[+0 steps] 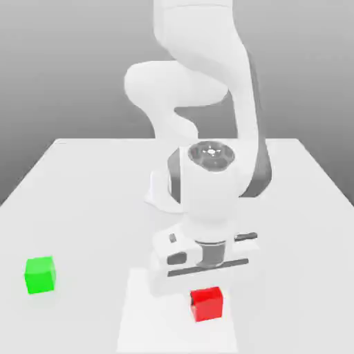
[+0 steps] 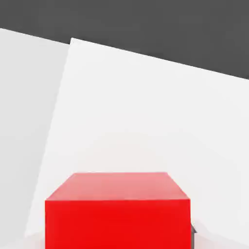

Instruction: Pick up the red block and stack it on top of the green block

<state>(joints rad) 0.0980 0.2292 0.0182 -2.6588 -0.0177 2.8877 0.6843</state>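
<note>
**Operator:** Red block [image 2: 117,211] up close: what do you see?

**Legend:** You see a plain, matte, bright-red cube with no markings, its top face paler than its front. In the exterior view the same cube [image 1: 207,303] sits low at the front of the white worktop [image 1: 83,200], directly beneath the arm's hand.

**Operator:** And the pincer?

**Legend:** Your pincer [image 1: 207,294] points straight down over the cube, with the cube's top at its tip. Whether the cube is gripped cannot be told.

**Operator:** The green block?

**Legend:** Your green block [image 1: 40,274], an equally plain cube, rests well apart toward the exterior view's left.
</note>
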